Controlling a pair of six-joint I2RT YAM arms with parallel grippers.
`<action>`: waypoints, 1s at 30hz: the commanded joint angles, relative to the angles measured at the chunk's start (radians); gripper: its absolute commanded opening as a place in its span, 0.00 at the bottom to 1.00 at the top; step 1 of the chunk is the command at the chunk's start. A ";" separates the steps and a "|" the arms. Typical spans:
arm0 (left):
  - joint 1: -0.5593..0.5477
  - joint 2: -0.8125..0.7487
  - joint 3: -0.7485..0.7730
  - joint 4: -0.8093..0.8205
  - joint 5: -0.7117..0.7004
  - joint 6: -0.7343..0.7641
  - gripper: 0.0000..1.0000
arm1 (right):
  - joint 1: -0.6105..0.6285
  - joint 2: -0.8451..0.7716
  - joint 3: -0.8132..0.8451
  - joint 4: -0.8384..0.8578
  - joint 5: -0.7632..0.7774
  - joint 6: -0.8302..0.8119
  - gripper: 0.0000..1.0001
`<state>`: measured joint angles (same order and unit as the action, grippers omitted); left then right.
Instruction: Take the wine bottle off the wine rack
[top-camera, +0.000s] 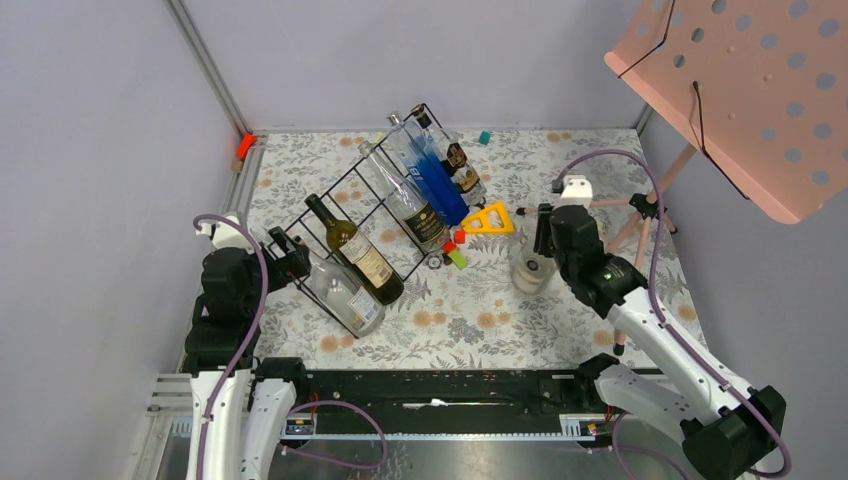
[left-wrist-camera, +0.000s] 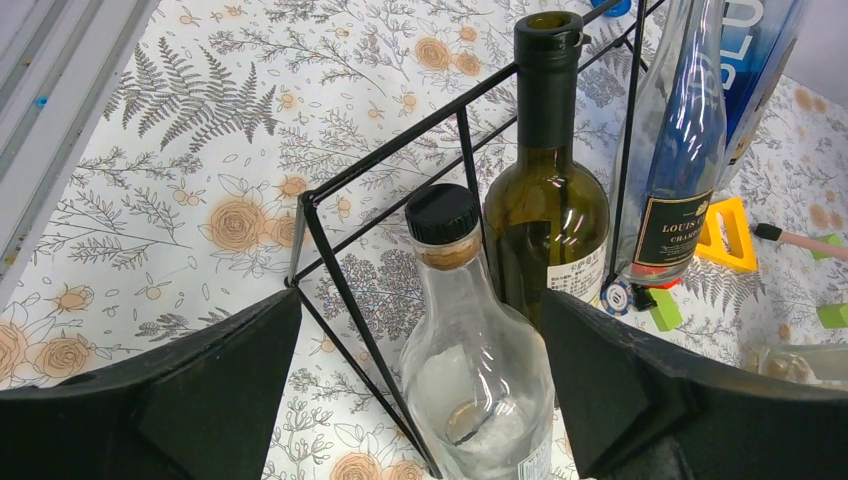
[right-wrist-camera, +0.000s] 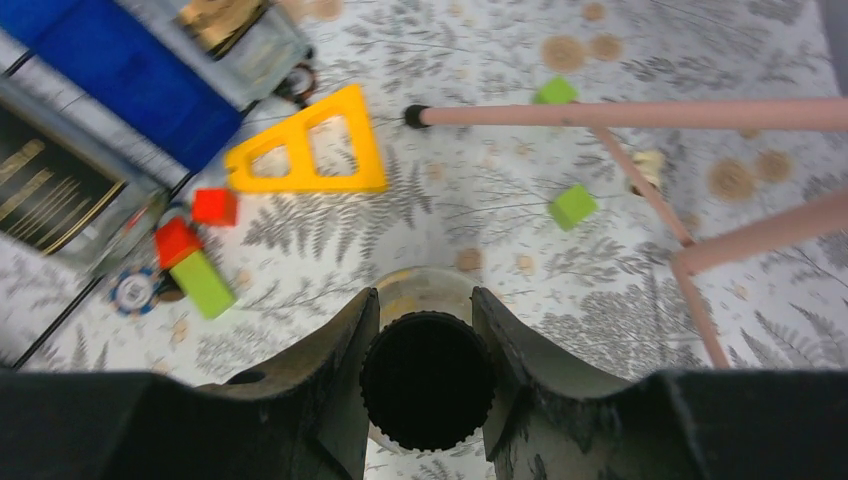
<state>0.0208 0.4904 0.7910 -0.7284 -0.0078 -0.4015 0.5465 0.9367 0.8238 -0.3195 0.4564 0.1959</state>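
The black wire wine rack (top-camera: 372, 200) lies across the table's middle left with several bottles on it, among them a green wine bottle (top-camera: 355, 250) and a clear one (top-camera: 340, 290). My left gripper (top-camera: 290, 258) is open at the rack's near-left end. In the left wrist view its jaws (left-wrist-camera: 418, 340) straddle the clear black-capped bottle (left-wrist-camera: 480, 370) and a rack wire (left-wrist-camera: 351, 300) without touching them; the green bottle (left-wrist-camera: 548, 190) lies just beyond. My right gripper (top-camera: 540, 235) is shut on the black cap (right-wrist-camera: 428, 380) of another clear bottle (top-camera: 530, 272) being carried upright over the table, off the rack.
A pink perforated music stand (top-camera: 740, 90) rises at the right, its legs (right-wrist-camera: 620, 113) close behind my right gripper. A yellow triangle (top-camera: 489, 219), red and green blocks (right-wrist-camera: 200, 270) and a poker chip (right-wrist-camera: 133, 291) lie between rack and held bottle. Walls enclose the table.
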 joint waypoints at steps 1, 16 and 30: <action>0.001 -0.009 -0.005 0.061 0.003 -0.013 0.99 | -0.133 -0.019 -0.006 -0.019 0.070 0.032 0.00; 0.001 -0.006 -0.009 0.064 0.002 -0.014 0.99 | -0.378 -0.030 -0.019 -0.114 0.078 0.137 0.09; 0.001 -0.014 -0.010 0.058 -0.023 -0.022 0.99 | -0.378 -0.027 0.031 -0.091 0.016 0.125 0.60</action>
<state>0.0208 0.4915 0.7883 -0.7231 -0.0128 -0.4126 0.1738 0.9142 0.8196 -0.3931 0.4908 0.3115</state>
